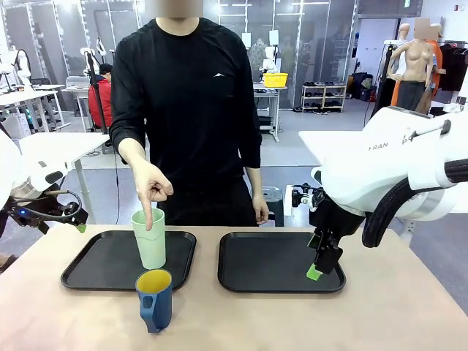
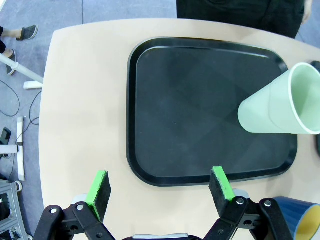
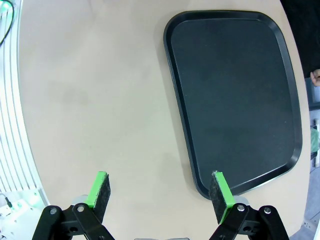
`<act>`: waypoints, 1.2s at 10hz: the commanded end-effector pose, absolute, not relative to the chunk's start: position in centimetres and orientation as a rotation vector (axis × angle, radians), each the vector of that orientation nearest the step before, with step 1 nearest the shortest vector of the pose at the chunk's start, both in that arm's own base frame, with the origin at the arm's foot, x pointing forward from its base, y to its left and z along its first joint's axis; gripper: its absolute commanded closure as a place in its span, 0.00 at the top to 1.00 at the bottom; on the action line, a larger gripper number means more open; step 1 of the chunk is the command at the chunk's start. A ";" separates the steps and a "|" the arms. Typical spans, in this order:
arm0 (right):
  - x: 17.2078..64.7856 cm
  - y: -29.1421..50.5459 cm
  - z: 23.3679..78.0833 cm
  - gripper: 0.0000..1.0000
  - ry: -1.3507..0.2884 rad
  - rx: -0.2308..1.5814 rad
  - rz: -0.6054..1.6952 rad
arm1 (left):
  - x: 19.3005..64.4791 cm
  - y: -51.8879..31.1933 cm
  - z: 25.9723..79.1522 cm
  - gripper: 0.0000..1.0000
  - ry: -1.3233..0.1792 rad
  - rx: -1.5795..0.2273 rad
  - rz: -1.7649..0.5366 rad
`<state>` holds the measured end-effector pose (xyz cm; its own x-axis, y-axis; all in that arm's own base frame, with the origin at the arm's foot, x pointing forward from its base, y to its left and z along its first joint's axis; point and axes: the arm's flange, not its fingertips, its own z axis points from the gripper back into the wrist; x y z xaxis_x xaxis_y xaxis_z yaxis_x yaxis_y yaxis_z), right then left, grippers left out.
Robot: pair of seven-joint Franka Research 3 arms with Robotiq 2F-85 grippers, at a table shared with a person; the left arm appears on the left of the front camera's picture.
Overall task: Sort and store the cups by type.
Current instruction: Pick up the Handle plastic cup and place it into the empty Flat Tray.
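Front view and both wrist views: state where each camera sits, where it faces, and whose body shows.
Front view: between the arms, facing across the table at the person, whose hand points at the mint tumbler; right arm shows.
Left wrist view: above the table, looking down past the open left gripper at the left tray.
Right wrist view: looking down past the open right gripper at the right tray.
Shared: front and left wrist views show mint tumbler, left tray, blue mug.

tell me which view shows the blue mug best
The front view: the blue mug stands whole before the left tray, handle and yellow inside plain. The left wrist view catches just a piece at the bottom right corner. The right wrist view faces the other tray.
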<state>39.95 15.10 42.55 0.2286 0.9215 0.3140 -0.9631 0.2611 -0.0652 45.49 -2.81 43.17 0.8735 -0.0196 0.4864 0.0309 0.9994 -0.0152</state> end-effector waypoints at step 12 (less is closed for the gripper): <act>39.8 15.0 42.6 1.00 -0.315 0.141 1.304 | 38.8 2.3 42.5 1.00 -0.292 0.147 -0.876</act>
